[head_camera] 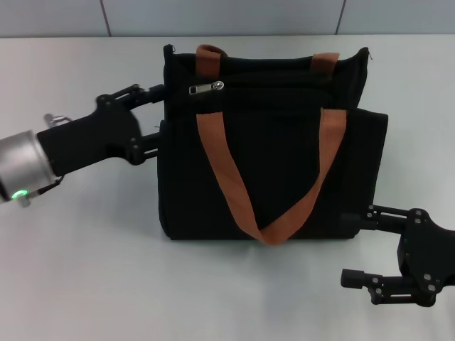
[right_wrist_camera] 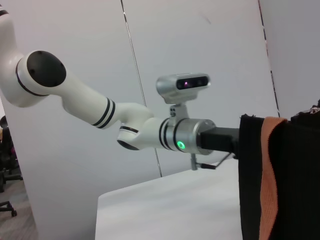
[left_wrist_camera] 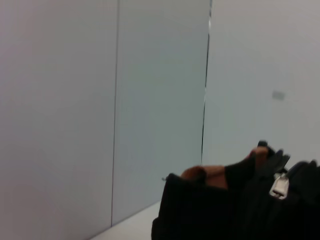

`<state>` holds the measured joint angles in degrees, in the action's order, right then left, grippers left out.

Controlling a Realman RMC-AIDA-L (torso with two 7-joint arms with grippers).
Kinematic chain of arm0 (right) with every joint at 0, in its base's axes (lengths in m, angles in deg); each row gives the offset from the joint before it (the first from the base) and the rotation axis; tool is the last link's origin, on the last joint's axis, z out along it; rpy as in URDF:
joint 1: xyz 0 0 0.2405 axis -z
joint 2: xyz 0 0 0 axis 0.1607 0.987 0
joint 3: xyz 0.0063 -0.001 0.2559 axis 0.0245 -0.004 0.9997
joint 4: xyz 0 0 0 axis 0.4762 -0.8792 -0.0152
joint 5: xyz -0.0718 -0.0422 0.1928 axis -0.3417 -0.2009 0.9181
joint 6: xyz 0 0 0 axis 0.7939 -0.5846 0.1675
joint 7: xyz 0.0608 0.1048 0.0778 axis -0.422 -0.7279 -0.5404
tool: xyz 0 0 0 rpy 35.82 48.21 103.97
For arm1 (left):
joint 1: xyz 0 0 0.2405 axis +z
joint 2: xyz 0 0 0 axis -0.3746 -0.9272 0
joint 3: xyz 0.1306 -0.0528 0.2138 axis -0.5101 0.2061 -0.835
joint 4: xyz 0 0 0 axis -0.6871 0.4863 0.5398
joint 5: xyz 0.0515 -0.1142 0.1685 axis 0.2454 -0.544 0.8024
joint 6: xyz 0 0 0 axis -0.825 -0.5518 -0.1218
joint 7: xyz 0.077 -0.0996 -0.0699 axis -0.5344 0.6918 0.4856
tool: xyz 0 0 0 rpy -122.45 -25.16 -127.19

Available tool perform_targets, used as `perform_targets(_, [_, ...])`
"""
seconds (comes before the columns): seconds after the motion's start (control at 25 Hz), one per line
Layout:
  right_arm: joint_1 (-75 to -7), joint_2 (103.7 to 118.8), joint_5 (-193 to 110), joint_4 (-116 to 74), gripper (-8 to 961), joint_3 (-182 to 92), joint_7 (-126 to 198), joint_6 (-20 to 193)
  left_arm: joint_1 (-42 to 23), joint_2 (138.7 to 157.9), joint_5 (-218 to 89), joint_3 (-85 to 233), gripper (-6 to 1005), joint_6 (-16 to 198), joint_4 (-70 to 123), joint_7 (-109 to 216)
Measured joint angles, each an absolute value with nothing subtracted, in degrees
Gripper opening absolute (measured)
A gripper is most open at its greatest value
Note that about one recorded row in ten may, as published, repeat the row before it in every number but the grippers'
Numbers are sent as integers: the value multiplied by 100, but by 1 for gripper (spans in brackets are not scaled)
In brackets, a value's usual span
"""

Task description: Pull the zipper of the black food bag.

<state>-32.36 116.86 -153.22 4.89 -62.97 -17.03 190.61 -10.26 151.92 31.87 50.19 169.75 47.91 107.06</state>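
Starting at the left, find the left gripper [head_camera: 158, 115] low over the white table [head_camera: 85, 270], spread wide, pressed against the left end of the black food bag [head_camera: 270, 156], with nothing pinched between the fingers as far as can be told.

Moving a little right, along the top edge, note the zipper [head_camera: 207, 88]: a small silver tab lying flat near the left end of its track, apart from both grippers. Seen also from the left wrist, close by [left_wrist_camera: 278, 186].

Across the middle, only the bag front, standing on the table, with the orange handle [head_camera: 220, 163] draped over it.

At the lower right, see the right gripper [head_camera: 348, 249], also wide and holding nothing, just beside the bag's near corner.

Judging by this: approach partly made, bag perhaps steadied on the left, tab not yet grasped. Left to do: close on the tab, then draw it along the track to the right.
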Motion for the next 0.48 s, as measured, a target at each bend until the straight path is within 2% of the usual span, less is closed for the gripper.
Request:
perform_targets(0.36, [-3292, 11688, -15321, 386, 774, -6253, -1698, 18999, -1151, 15212, 3078, 4929, 670, 16625, 4775, 10627])
perform_targets(0.48, [-3311, 11688, -15319, 380, 774, -6254, -1697, 19025, -1096, 15209, 2927, 4926, 586, 16689, 4775, 10623])
